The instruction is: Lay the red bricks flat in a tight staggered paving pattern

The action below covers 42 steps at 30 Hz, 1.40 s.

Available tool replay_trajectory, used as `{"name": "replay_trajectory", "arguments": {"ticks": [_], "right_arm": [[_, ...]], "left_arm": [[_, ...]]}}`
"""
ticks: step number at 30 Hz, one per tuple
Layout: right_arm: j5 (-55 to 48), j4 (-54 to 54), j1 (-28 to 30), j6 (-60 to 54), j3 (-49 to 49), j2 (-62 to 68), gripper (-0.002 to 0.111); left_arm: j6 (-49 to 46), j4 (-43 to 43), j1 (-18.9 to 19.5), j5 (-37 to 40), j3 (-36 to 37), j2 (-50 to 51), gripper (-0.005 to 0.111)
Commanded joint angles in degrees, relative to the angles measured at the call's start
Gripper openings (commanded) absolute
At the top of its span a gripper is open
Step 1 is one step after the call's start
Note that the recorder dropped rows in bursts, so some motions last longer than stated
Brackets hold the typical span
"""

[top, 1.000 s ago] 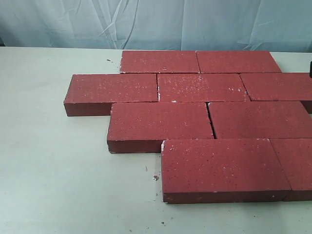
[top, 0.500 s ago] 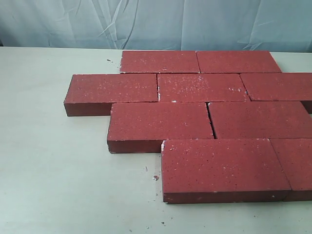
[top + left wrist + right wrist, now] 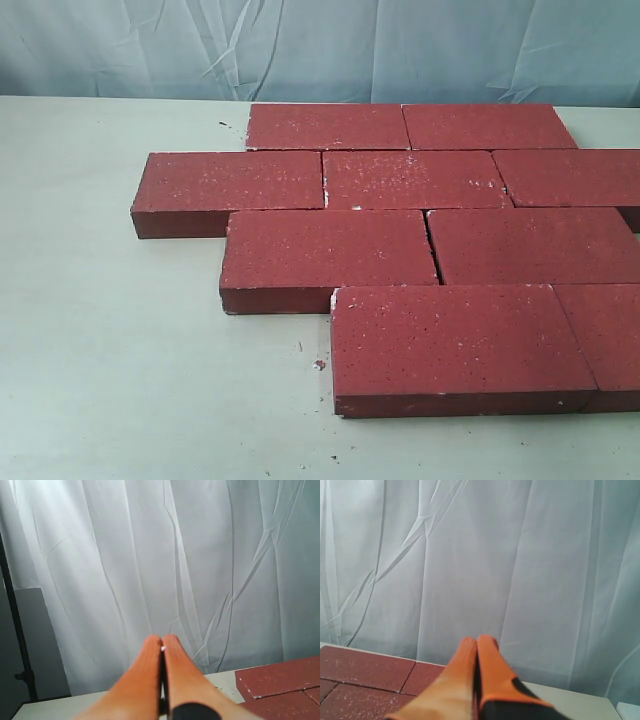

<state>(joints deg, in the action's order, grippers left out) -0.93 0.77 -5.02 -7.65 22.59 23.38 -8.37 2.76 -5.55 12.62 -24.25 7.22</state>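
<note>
Bricks fill most of the exterior view: nine red bricks [image 3: 328, 248] lie flat on the pale desk [image 3: 120, 330], packed toward its far edge and its right side. They form four rows. There are two in the row nearest the far edge, then three, then two, then two at the near side, where the last brick [image 3: 610, 335] is cut off by the frame. Each row is shifted sideways from the one behind it, so the joints do not line up. Most bricks touch their neighbours. A thin dark slit shows between the two bricks of the third row, and the right-hand brick of the second row [image 3: 570, 177] sits slightly askew. A few small crumbs [image 3: 319, 365] lie on the desk just beside the front row's left end. A crumpled pale curtain [image 3: 150, 50] hangs behind the far edge. Neither arm appears here.

The left wrist view shows the left end effector [image 3: 163, 647] with its orange fingers pressed together, holding nothing and raised toward the curtain [image 3: 200, 555]. A corner of the brick patch [image 3: 280, 677] and a strip of desk [image 3: 225, 679] lie below. A dark pole [image 3: 15, 625], unseen elsewhere, stands beside the curtain.

The right wrist view shows the right end effector [image 3: 477, 642], also closed and empty, above the far edge of the desk [image 3: 570, 700], with several bricks [image 3: 365, 667] beside it.
</note>
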Motion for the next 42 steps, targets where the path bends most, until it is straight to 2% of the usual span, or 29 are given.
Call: {"name": "replay_trajectory", "arguments": {"ticks": [1, 27, 30, 32, 36, 42], "right_arm": [[2.72, -2.74, 0.37, 0.86, -0.19, -1.25, -0.001], [2.86, -2.88, 0.37, 0.86, -0.19, -1.89, -0.001], [2.86, -2.88, 0.37, 0.86, -0.19, -1.89, -0.001], [2.86, -2.88, 0.37, 0.86, -0.19, -1.89, -0.001], [2.86, -2.88, 0.37, 0.86, -0.19, -1.89, -0.001], [2.98, -2.77, 0.37, 0.86, -0.19, -1.88, -0.001]], "left_arm": [[0.44, 0.57, -0.42, -0.24, 0.24, -0.9, 0.0], [0.44, -2.76, -0.42, -1.08, 0.7, -0.93, 0.0], [5.03, -8.4, -0.32, -0.93, 3.56, -2.32, 0.0], [5.16, -8.55, 0.03, -0.67, 5.89, -4.13, 0.0], [8.37, -8.44, 3.07, -0.67, 13.42, -7.22, 0.0], [8.37, -6.27, 3.12, -0.82, 20.05, -7.22, 0.0]]}}
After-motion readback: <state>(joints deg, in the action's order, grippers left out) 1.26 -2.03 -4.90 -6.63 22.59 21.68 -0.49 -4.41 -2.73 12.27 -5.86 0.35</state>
